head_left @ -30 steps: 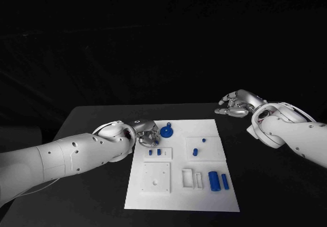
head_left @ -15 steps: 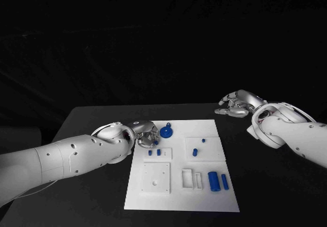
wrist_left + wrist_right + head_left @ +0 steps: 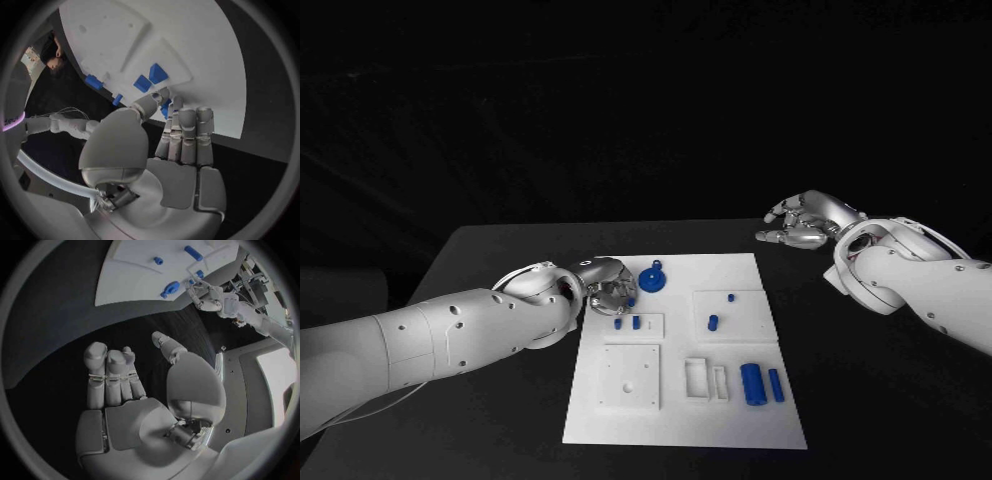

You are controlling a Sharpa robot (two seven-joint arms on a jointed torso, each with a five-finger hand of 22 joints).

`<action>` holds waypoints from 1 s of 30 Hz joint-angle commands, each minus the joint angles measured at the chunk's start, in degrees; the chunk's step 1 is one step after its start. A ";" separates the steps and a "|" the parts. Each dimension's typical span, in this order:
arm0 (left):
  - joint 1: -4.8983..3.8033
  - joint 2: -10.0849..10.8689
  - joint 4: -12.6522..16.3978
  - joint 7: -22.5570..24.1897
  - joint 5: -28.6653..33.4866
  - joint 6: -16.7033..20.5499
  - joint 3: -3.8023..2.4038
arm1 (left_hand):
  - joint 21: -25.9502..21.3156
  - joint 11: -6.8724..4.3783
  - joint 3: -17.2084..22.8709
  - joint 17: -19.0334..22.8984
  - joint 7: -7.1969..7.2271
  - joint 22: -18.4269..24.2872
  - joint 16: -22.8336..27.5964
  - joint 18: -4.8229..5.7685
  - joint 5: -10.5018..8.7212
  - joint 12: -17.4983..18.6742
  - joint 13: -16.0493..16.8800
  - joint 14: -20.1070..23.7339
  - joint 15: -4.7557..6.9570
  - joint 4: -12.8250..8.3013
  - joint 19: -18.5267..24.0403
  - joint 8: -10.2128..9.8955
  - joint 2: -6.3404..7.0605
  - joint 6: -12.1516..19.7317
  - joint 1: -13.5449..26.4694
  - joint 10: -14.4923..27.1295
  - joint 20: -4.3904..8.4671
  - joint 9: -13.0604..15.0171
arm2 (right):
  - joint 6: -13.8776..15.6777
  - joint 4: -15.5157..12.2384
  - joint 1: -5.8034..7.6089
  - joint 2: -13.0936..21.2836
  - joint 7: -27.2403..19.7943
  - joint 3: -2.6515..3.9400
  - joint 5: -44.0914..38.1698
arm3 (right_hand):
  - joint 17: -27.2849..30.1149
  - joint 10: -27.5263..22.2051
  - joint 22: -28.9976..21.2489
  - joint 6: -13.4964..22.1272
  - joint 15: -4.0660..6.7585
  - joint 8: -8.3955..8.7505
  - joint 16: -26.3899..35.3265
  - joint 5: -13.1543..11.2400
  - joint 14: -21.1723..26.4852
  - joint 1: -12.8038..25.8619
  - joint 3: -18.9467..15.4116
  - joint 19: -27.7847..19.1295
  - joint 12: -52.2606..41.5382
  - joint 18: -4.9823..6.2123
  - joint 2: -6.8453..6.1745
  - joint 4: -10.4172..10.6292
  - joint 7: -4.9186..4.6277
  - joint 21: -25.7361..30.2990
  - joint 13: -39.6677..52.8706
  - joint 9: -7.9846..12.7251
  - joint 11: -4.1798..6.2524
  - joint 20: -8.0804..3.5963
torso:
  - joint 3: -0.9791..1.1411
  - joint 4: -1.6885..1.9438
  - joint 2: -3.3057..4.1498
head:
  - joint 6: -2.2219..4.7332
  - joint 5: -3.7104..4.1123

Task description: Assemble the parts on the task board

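Fingers of the left hand (image 3: 606,290) pinched a small blue part (image 3: 165,108) at the task board's (image 3: 733,420) left edge, probably to seat it, while the right hand (image 3: 805,222) waited curled, holding nothing, above the surface (image 3: 502,260).

My right hand (image 3: 147,405) hangs above the black table (image 3: 56,345), fingers (image 3: 107,375) curled in together and nothing in them, thumb standing apart. Well beyond my fingertips lies the white task board (image 3: 134,280), carrying a small blue peg (image 3: 158,261), a longer blue cylinder (image 3: 193,252) and a round blue part (image 3: 169,289) near its edge. My left hand (image 3: 203,295) is at that edge, just beside the round part
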State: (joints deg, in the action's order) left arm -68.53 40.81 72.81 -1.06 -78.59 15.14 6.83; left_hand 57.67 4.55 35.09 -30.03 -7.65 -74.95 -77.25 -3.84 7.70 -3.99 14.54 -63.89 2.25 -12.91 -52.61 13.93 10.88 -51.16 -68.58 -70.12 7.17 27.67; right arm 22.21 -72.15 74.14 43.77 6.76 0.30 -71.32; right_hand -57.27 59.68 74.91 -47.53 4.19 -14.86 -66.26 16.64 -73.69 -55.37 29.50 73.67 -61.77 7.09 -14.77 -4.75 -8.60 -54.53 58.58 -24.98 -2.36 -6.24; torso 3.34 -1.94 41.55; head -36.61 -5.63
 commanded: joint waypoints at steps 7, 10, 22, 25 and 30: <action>0.00 0.53 -0.95 0.26 1.02 0.58 -0.03 | -0.26 0.20 0.13 0.11 -0.16 -0.39 0.30 -2.78 -0.26 0.15 -0.19 -0.11 -0.50 0.38 -0.04 -0.34 0.58 0.77 -0.41 0.64 0.37 -0.14 | -2.15 -0.48 -0.26 0.36 -2.06 0.01 0.57 | 0.66 -1.89 0.29 0.93 -0.23 -0.02 1.17 0.02 0.02 -0.77 0.32 -0.48 6.80 7.91 0.33 -0.43 -0.43 1.32 -6.03 0.02 -0.08 0.26 | 0.00 -0.02 0.02 | 0.25 0.19; 0.00 0.87 -1.42 0.23 1.79 0.83 -0.05 | -0.27 0.22 0.28 0.13 -0.26 -0.40 0.29 -2.89 -0.13 0.11 -0.21 -0.11 -0.53 0.34 -0.06 -0.28 0.50 0.82 -0.80 0.67 0.31 -0.14 | -3.91 -0.94 -0.58 0.64 -2.98 0.01 1.17 | 0.92 -2.48 0.24 0.88 -0.30 -0.15 1.56 -0.21 0.25 -1.29 0.63 -0.74 12.60 7.91 0.80 -1.19 -0.56 1.77 -10.72 -0.06 -0.27 0.38 | -0.02 -0.05 0.01 | 0.45 0.21; -0.30 2.87 -3.18 6.34 29.21 7.04 -0.21 | -1.04 0.12 1.23 1.02 -1.47 -0.20 1.87 -2.85 0.83 -0.30 -0.09 0.93 -0.48 0.44 0.69 1.13 -1.06 -0.71 -1.89 -0.10 0.00 0.29 | -7.16 -3.77 -2.77 0.60 -6.48 -0.73 -9.62 | 2.85 -1.31 -0.35 -2.81 -2.17 -2.73 2.64 -8.53 0.26 -9.19 11.01 -0.58 40.32 7.91 2.89 -8.84 -1.37 3.67 -32.35 -0.97 -2.06 2.14 | 0.00 -0.06 -0.05 | 1.58 2.53; -0.96 3.05 -3.01 9.64 42.38 7.33 -0.28 | -3.66 0.25 1.25 2.89 -1.27 0.88 5.77 -2.01 0.49 -0.35 -0.02 3.22 -0.70 1.16 3.16 1.63 -1.26 -1.01 -0.47 -0.32 -0.55 0.46 | -7.34 -3.89 -3.37 0.24 -6.50 -1.29 -13.38 | 3.13 0.55 -0.18 -3.83 -2.13 -3.33 2.55 -9.51 0.20 -9.53 12.56 -0.39 42.75 7.91 2.63 -9.24 -0.91 3.71 -34.51 -1.23 -2.06 2.60 | 0.02 0.01 0.02 | 1.91 3.34; -1.76 4.13 -1.28 16.19 56.40 5.00 -0.35 | -9.26 0.46 0.62 6.26 -1.14 3.26 13.60 0.19 0.05 -0.92 0.45 7.61 -1.30 1.66 8.06 2.21 -1.76 -0.82 1.84 -1.65 -1.63 0.64 | -7.69 -4.34 -4.66 -0.39 -6.03 -1.72 -20.31 | 3.48 2.84 0.12 -4.71 -2.11 -3.78 2.36 -9.87 0.16 -9.38 12.83 -0.21 45.71 7.91 2.26 -9.96 -0.51 3.76 -36.95 -1.40 -2.02 2.84 | 0.06 0.01 0.04 | 2.03 3.89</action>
State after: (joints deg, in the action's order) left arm -70.06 44.74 70.87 7.79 -38.57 20.16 6.52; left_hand 49.13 5.07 35.86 -24.17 -9.26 -71.98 -64.64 -3.59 8.05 -4.71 14.92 -56.88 1.06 -11.41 -45.14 15.97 9.01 -51.97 -67.35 -71.38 5.45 28.26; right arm 16.06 -76.21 69.78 43.52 1.63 -1.38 -83.69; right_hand -53.85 62.19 74.95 -51.88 1.97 -18.29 -63.74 7.05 -73.77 -64.66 42.24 73.44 -16.31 8.09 -12.00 -14.31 -9.05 -51.12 21.83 -26.29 -4.38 -3.75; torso 3.34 -1.94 41.54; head -34.66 -2.10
